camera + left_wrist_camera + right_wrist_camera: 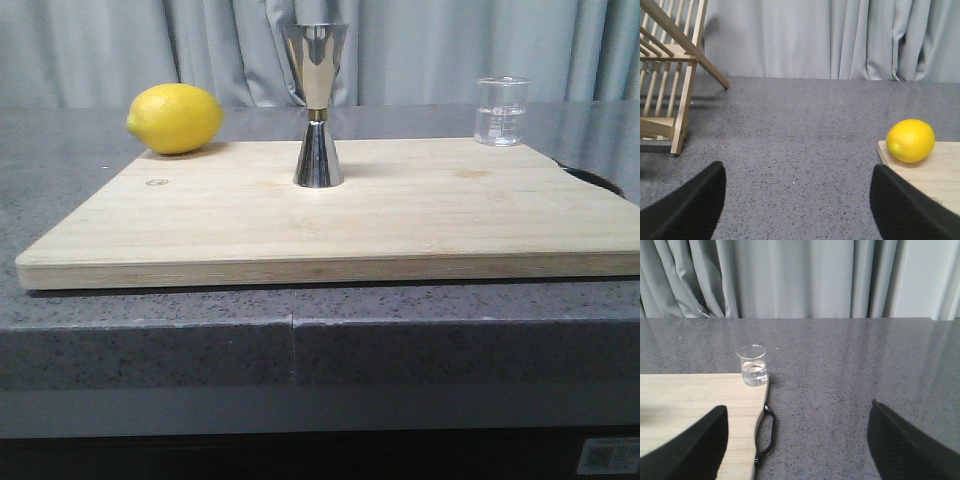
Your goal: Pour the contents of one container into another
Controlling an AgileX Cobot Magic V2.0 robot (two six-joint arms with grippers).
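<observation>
Both tools wide open; empty

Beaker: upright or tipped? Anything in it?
Upright on the cutting board's far right corner. The beaker holds clear liquid in its lower part; a waterline shows in the right wrist view.

A kitchen-like setup: grey stone counter; wooden cutting board; lemon; dish rack.

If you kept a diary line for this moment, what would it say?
beaker: untouched, board's far right corner | jigger: upright mid-board | left gripper: open | right gripper: open
</observation>
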